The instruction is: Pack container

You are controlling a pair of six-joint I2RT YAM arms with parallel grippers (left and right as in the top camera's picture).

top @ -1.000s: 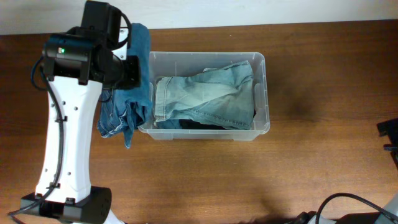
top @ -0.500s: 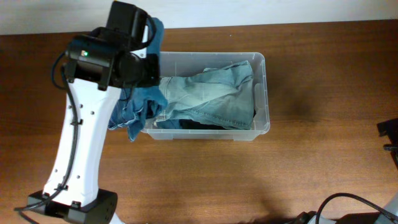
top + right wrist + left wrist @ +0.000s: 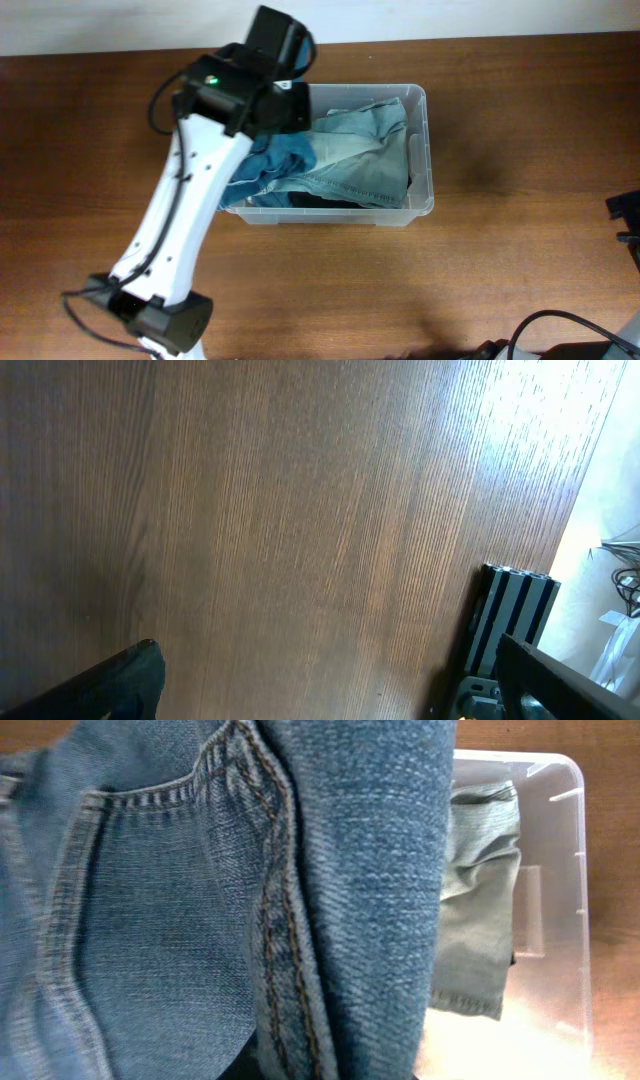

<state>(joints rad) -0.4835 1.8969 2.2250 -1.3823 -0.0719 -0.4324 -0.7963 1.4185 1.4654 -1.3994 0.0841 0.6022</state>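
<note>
The container [image 3: 422,203], a clear plastic bin, stands at the middle back of the wooden table with pale folded jeans [image 3: 350,150] inside it. My left gripper [image 3: 288,112] hangs over the bin's left end, shut on a pair of darker blue jeans [image 3: 283,157] that droop onto the pale ones and over the left rim. In the left wrist view the blue jeans [image 3: 200,910] fill most of the picture and hide the jaws; the container [image 3: 560,870] and pale jeans [image 3: 480,890] show on the right. My right gripper [image 3: 340,690] stands open over bare wood, far right [image 3: 625,222].
A black cable [image 3: 560,325] loops at the table's front right corner. A black metal frame post [image 3: 510,620] stands beside the right gripper at the table's edge. A white wall runs along the back edge.
My left arm has swung right with the blue jeans, from beside the bin's left wall to over its left end; the jeans now lie partly inside. The right arm has not moved.
</note>
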